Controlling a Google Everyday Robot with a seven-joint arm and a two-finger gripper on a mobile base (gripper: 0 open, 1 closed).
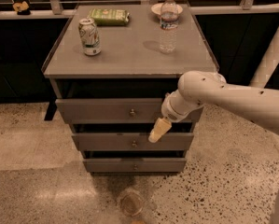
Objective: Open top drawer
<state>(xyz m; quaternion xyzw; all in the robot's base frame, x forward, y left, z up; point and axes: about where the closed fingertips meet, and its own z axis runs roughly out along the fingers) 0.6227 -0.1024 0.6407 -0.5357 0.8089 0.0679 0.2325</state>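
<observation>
The top drawer (106,111) sits just under the cabinet's surface (129,59), the widest of three grey-brown fronts, with its small round brass knob (132,112) at the middle of the front. A dark band separates the front from the edge of the surface above it. From this high angle I cannot tell whether that band is a shadowed recess or the mouth of a drawer pulled out a little, and no inside floor shows. Either way, I judge the opening barely begun at best, with most of the pull left to do. Below it lie the narrower middle drawer (106,142) and the narrowest bottom drawer (111,164), each with a similar dark slot above it. The end effector (159,129) hangs in front of the cabinet, to the right of the knob and lower, its pale tip slanting down-left across the gap between the top and middle fronts. It is near the knob but apart from it and grips nothing that I can see. Whether it is spread or pressed together I cannot tell. The white arm (232,99) reaches in from the right. On the surface stand a can (89,36) and a water bottle (168,23), with a green packet (108,16) behind them. As I judge it, what remains is to reach the knob, take hold of it and draw the drawer outward.
</observation>
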